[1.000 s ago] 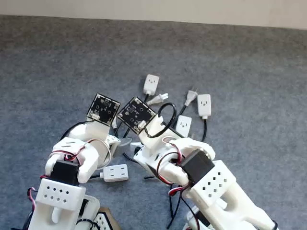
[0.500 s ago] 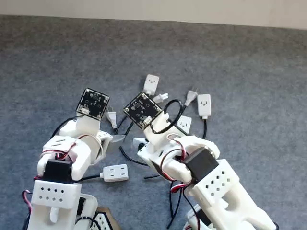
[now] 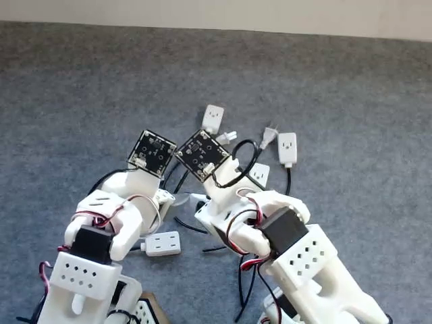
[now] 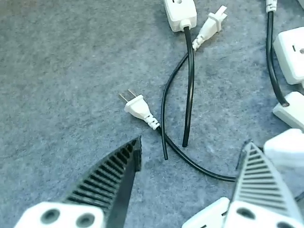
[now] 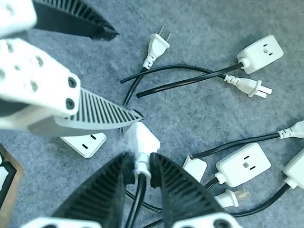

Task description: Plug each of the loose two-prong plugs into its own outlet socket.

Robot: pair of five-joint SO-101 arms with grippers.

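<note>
My left gripper (image 4: 194,145) is open well above the carpet, with a loose white two-prong plug (image 4: 137,107) lying a short way beyond its black finger (image 4: 116,175). My right gripper (image 5: 141,161) is shut on a white connector (image 5: 141,137) at the end of a black cord; I cannot tell whether it is a plug or a socket. In the high view both grippers meet in the middle, left gripper (image 3: 177,201) beside right gripper (image 3: 202,199). White outlet sockets (image 5: 260,53) (image 5: 242,166) (image 5: 85,142) lie around them. The loose plug (image 5: 158,47) lies past the left gripper's fingers (image 5: 104,111).
Black cords (image 4: 189,85) loop across the grey carpet (image 3: 81,88). More sockets (image 3: 213,118) (image 3: 287,148) (image 3: 162,243) and plugs (image 3: 269,137) (image 5: 249,86) are scattered near the arms. The carpet's far and side areas are bare.
The left arm swung left and has now come back right, close beside the right gripper. The right arm shifted slightly forward, then held still with the connector.
</note>
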